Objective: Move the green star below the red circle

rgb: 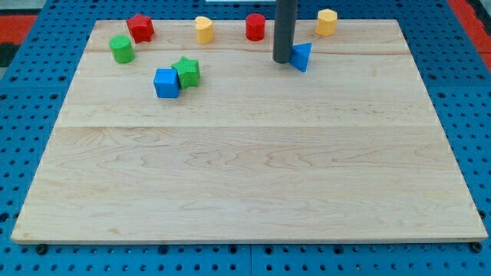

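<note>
The green star [186, 72] lies at the upper left of the wooden board, touching the blue cube [166, 83] on its left. The red circle [255, 27] stands near the board's top edge, right of centre. My tip [282, 60] is below and a little right of the red circle, just left of the blue triangle [301, 56]. The tip is well to the right of the green star.
A red star [140, 27] and a green cylinder [121, 49] sit at the top left. A yellow block [204, 29] stands left of the red circle. A yellow hexagon [327, 21] stands at the top right. The board [245, 176] lies on a blue pegboard.
</note>
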